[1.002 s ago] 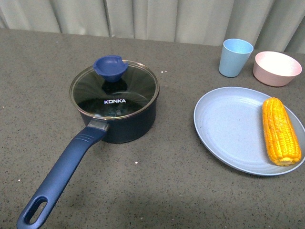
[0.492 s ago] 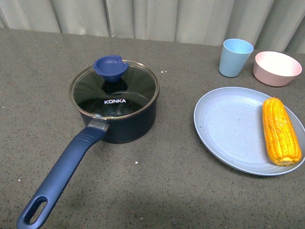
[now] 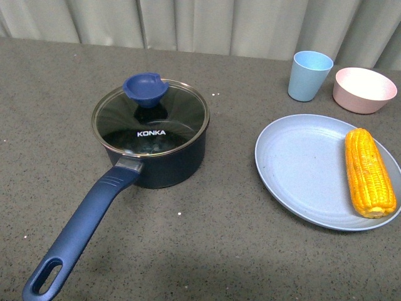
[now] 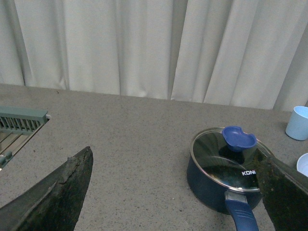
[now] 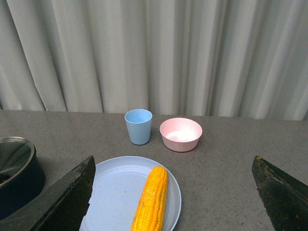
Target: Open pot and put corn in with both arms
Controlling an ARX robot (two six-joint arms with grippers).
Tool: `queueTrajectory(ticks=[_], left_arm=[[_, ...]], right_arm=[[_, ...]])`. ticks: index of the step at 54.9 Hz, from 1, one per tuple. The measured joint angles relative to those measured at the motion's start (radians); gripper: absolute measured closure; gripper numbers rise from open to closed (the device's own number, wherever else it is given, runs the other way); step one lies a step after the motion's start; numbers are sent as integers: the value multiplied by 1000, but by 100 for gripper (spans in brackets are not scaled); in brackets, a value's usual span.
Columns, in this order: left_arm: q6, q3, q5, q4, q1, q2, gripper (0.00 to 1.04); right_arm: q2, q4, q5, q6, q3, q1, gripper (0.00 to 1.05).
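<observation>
Ahead of the right tool [image 5: 172, 166] lies the corn [image 5: 150, 199].

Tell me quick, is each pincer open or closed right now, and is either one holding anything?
Left pincer: open, holding nothing.
Right pincer: open, holding nothing.

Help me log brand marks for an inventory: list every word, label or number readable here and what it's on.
"KONKA": white, on the glass lid, front view.
"KON": the same mark in the left wrist view, the rest behind a gripper finger.
No text visible on the cup, bowl or plate.
</observation>
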Motion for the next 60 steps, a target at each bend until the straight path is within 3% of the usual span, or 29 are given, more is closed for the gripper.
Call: queueTrajectory(ticks=[11,13,14,16,20,23,31,38,60], left_arm=[[0,0,0,0,0,0,7],[-14,2,-40,-9,-12,7,7],[-44,12,-144,-45,-41,30,7],[-92,20,-264,-64,-68,86,7],[-149,21,-335,-17,-69,188,7],[-161,21,-358,105,-76,310,7],[-181,57,-309,610,-131,798,7],[-227,160,-240,880,-175,1183,7],[-256,507,-187,1067,-308,1791,7]], right_arm=[[0,0,0,0,0,0,9],[0,0,0,0,0,0,9],[0,0,0,0,0,0,9],[0,0,0,0,0,0,9],[0,0,2,0,0,0,9],[0,0,0,0,0,-1,9],[0,0,0,0,0,-1,9],[0,0,0,0,0,-1,9],[0,0,0,0,0,-1,9]])
